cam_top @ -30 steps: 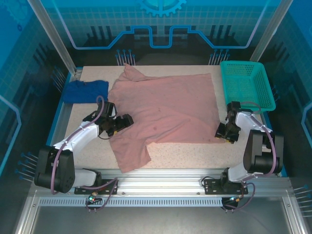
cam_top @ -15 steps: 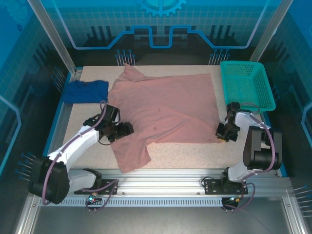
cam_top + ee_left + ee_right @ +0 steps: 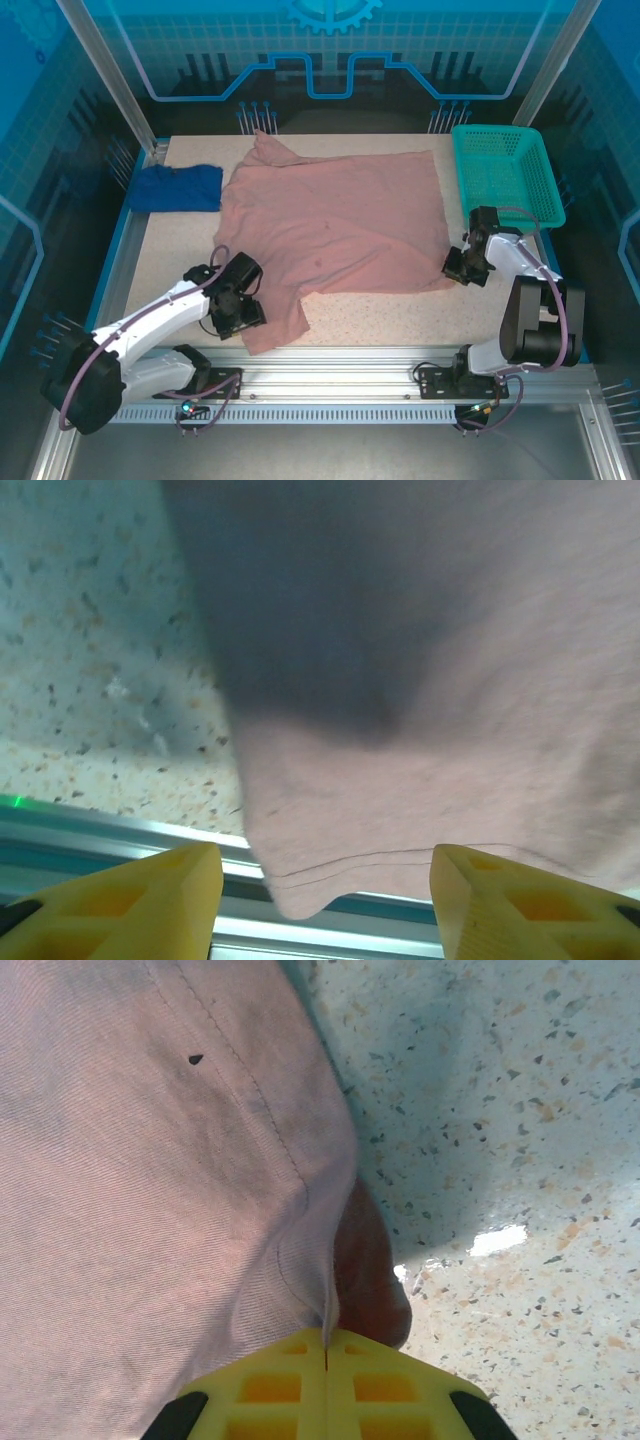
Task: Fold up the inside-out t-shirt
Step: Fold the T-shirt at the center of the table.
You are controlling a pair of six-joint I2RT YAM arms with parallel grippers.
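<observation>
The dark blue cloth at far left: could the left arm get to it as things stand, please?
Probably yes: the left gripper is open at the near sleeve of the t-shirt, and bare table lies between it and the dark blue cloth.

**Much of the Pink Shirt Lies Beyond My Sight**

In my left wrist view, the t-shirt (image 3: 430, 730) runs off the top and right edges. Its upper half is blurred and in deep shadow, and my yellow fingertips (image 3: 140, 900) are cropped at the bottom. In my right wrist view, cloth runs off the left and top, and the pinched fold covers whatever lies behind my right jaws. A dark speck (image 3: 195, 1059) on the fabric is too small to identify. From above, the dark housing (image 3: 238, 298) hides my left jaws, so whether they touch cloth cannot be told.
</observation>
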